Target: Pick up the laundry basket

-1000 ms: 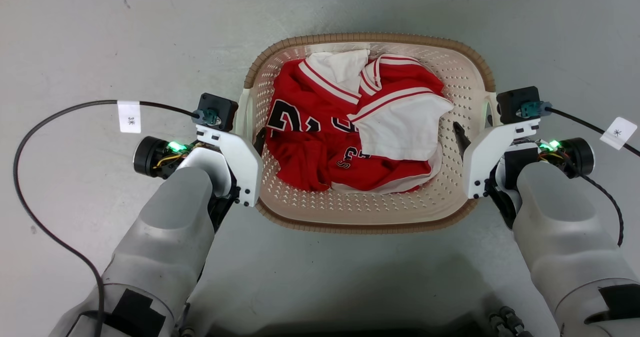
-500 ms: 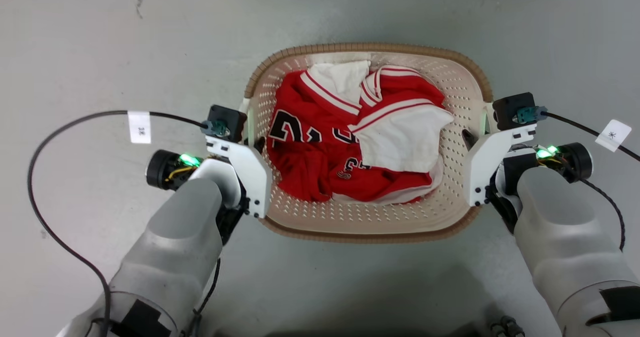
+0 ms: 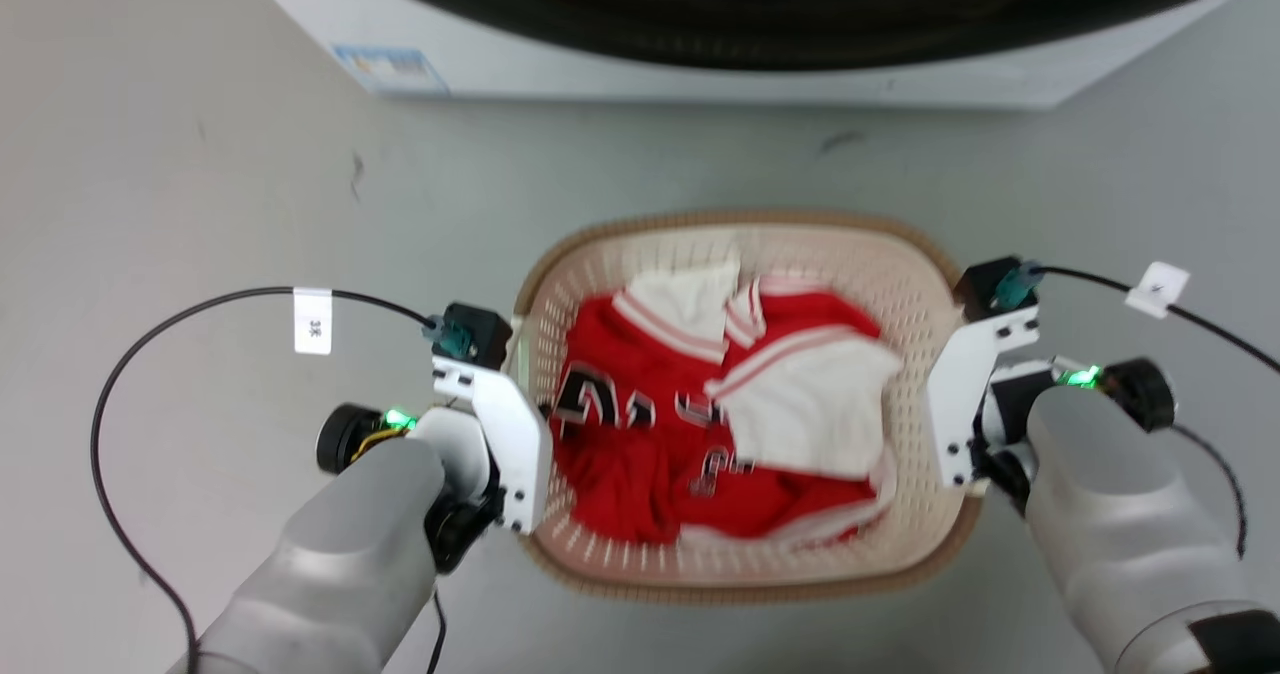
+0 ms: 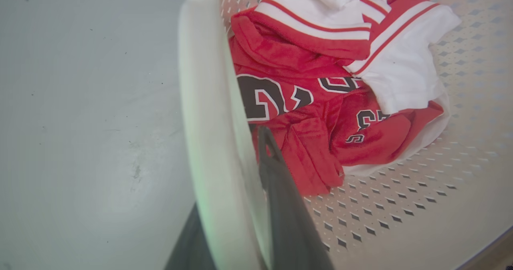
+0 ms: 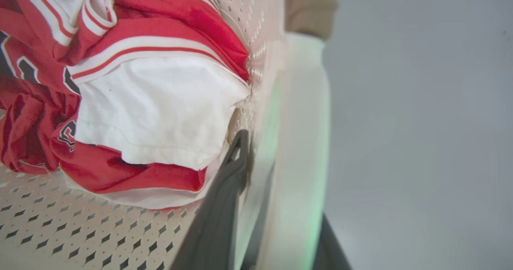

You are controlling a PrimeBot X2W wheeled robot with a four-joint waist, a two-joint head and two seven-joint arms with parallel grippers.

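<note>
laundry basket (image 3: pixel 730 224) between the arms: left jaws pinch its left handle (image 4: pixel 208 121), right jaws pinch its right handle (image 5: pixel 300 142)

**Grey floor (image 3: pixel 180 154) fronted a white washing machine (image 3: pixel 640 79)**

The smooth grey floor carried the machine along its far edge, a small blue label (image 3: pixel 390 67) at the machine's near left corner. Dark scuff marks (image 3: pixel 357 172) showed on the floor just in front of it. The laundry basket (image 3: pixel 740 222) sat over the floor's middle; it was lifted clear of the floor.
</note>
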